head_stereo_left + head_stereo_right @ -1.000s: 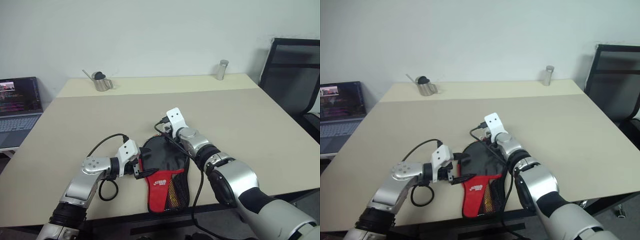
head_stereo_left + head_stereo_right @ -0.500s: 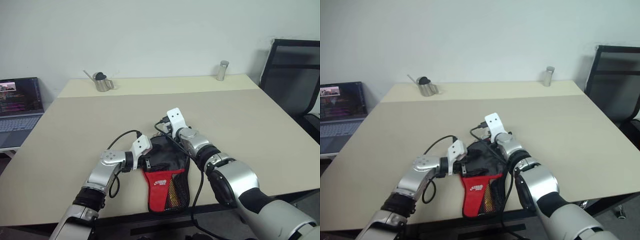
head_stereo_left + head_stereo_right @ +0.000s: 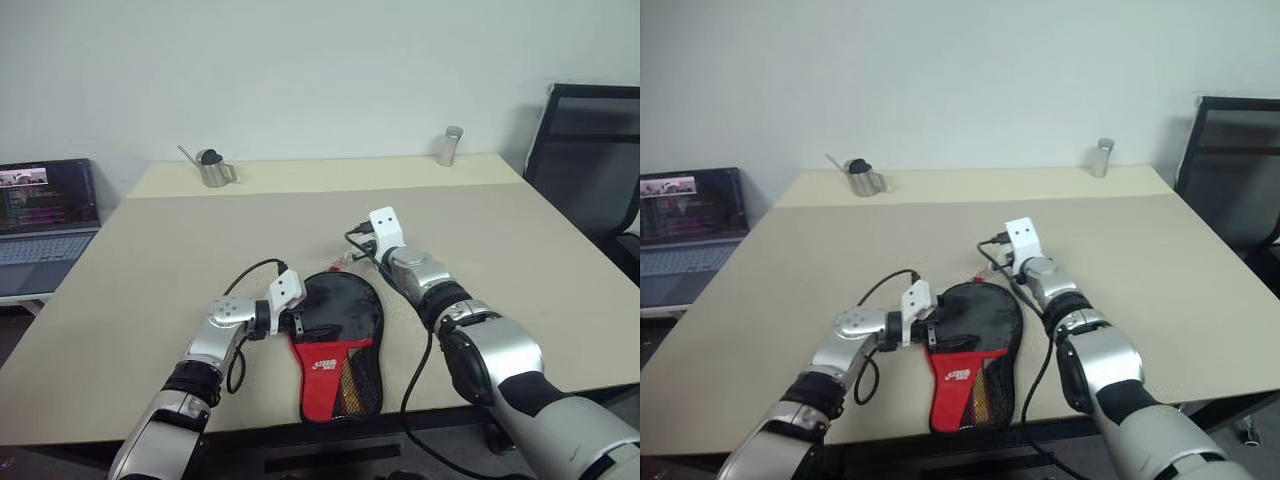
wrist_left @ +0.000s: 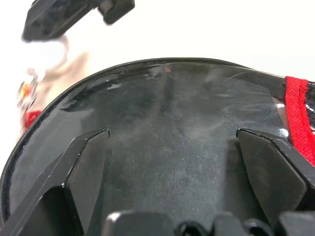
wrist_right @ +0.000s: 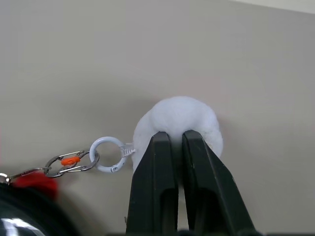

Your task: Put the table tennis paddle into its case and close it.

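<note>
Right gripper (image 5: 179, 142), closed on the white plush charm (image 5: 178, 118), sits just past the far edge of the case (image 3: 338, 335). Left gripper (image 4: 172, 140), fingers (image 4: 86, 164) spread wide, rests over the case's black upper part at its left side. Table (image 3: 150, 250): beige worktop; the case lies near its front edge, red lower part toward that edge. White ring (image 5: 107, 154) and a metal clip (image 5: 69, 162) link the charm to the case.
</note>
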`<state>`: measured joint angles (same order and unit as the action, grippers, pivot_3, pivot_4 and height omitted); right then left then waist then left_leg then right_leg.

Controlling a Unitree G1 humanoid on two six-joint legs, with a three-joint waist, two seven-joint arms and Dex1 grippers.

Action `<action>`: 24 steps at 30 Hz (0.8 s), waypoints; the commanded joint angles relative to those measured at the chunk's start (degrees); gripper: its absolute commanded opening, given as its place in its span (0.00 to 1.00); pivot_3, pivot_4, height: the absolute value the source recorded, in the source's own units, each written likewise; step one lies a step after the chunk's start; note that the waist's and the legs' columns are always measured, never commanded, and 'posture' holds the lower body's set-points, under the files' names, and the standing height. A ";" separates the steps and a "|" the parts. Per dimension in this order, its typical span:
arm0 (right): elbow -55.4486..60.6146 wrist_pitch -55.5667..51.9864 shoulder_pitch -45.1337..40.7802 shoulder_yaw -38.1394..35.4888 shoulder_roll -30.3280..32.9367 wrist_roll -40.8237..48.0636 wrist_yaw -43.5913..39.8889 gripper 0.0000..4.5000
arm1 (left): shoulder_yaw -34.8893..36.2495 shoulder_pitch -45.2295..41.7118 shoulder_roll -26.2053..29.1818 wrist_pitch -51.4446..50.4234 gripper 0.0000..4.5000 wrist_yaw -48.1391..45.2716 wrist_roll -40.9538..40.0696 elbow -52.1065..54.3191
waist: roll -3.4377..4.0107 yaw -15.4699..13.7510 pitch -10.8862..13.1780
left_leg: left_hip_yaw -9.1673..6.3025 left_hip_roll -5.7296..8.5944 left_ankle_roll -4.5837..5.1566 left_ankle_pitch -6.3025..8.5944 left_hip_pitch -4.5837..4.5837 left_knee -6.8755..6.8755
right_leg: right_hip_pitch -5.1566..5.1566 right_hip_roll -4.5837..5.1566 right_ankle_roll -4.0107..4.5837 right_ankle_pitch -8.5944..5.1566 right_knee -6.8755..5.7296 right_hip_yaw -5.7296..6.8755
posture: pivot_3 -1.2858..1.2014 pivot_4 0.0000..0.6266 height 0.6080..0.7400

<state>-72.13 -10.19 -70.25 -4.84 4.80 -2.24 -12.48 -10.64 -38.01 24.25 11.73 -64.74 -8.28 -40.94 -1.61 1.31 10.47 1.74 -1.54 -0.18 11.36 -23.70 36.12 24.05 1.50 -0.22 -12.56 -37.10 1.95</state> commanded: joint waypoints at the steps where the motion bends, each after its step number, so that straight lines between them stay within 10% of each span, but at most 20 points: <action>1: 7.52 -1.81 2.08 0.50 3.48 0.08 -1.20 0.00 | -2.17 1.03 -0.83 -0.02 1.00 0.76 4.49 -6.07 | 0.08 -0.05 -0.15 | 0.01 0.00 0.00 0.00 0.01 0.00 | 0.00 0.00 0.00 0.00 -0.01 -0.01 | 0.52 0.24 1.00; 24: 97.04 -63.17 41.03 -0.29 17.23 12.78 -11.46 0.00 | -2.59 -5.62 -5.39 3.33 1.00 1.59 7.64 -16.76 | 0.66 -2.11 -1.04 | -0.06 0.03 0.00 0.00 0.02 0.06 | -0.04 -0.02 -0.03 -0.02 0.12 0.19 | 0.52 0.24 1.00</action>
<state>19.80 -70.62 -29.30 -2.75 21.16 9.14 -24.09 -10.72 -45.02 19.31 15.60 -63.25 -4.82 -54.01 -0.94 -0.80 9.43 1.69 -1.51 -0.18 11.36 -23.69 36.18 24.01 1.48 -0.25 -12.58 -36.97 2.14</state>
